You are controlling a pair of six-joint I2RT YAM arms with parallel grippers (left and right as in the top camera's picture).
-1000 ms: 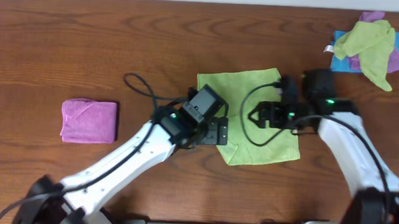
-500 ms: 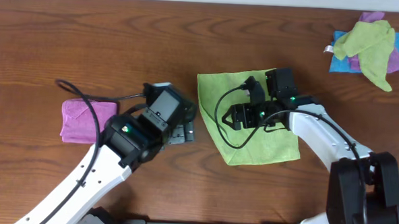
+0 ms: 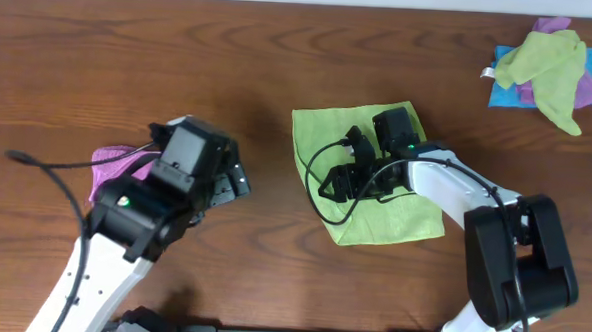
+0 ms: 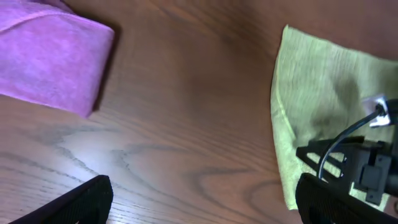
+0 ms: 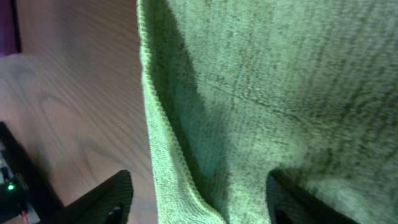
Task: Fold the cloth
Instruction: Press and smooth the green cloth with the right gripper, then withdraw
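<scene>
Our right hand point(image 3: 327, 184) rests on the cloth point(image 3: 322, 137) by its edge, fingers spread, gripping nothing. The cloth lies flat mid-tabletop. Our left hand point(image 3: 237, 180) hangs released between it and the pink cloth point(image 4: 50, 56).

We find the light lime-green square microfibre cloth point(image 3: 317, 132) flat at the brown wooden table's point(image 3: 281, 45) centre, the right gripper point(image 3: 327, 184) over its nine-o'clock edge, the folded pink microfibre cloth point(image 4: 43, 56) well apart at nine o'clock, the left gripper point(image 3: 233, 179) between them, and a heap of mixed-coloured cloths point(image 3: 546, 67) at two o'clock.
</scene>
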